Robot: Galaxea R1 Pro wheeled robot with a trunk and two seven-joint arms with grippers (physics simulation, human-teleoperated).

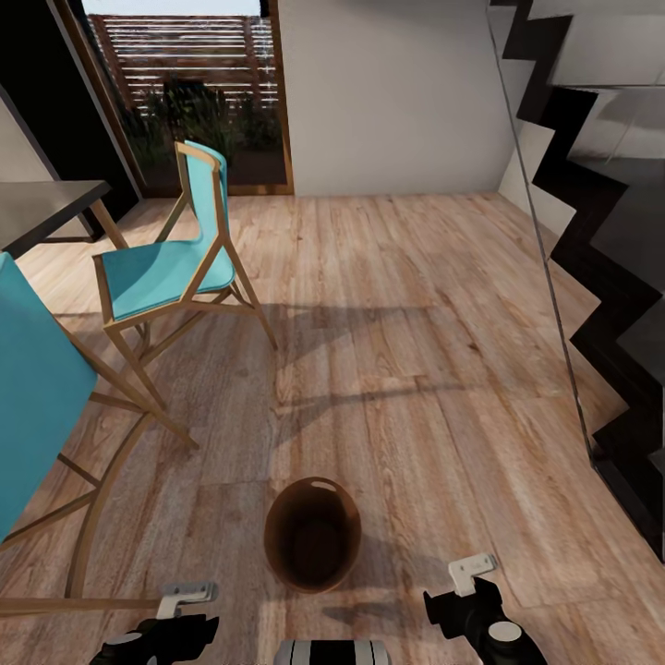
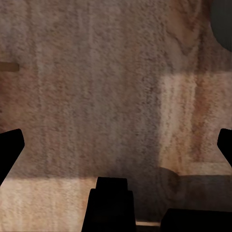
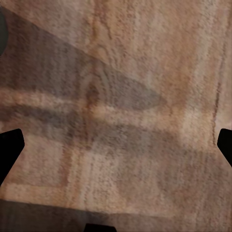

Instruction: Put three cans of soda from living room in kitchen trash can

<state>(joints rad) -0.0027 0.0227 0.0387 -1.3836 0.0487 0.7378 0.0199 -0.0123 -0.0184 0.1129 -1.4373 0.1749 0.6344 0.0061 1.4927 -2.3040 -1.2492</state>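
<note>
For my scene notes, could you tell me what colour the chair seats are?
Turquoise seats on light wooden frames; the farther chair shows this best in the head view.

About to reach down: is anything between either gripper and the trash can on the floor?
Nothing visible does. The trash can stands upright on bare wood floor between the left gripper and right gripper. Both wrist views show open fingers over plain floorboards. The teal chairs stand off to the left.

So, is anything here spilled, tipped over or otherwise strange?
Nothing stands out. The trash can stands upright on the wood floor with a dark, seemingly empty inside. The two teal chairs stand upright beside the dark table. Both jaws are open, holding nothing.
</note>
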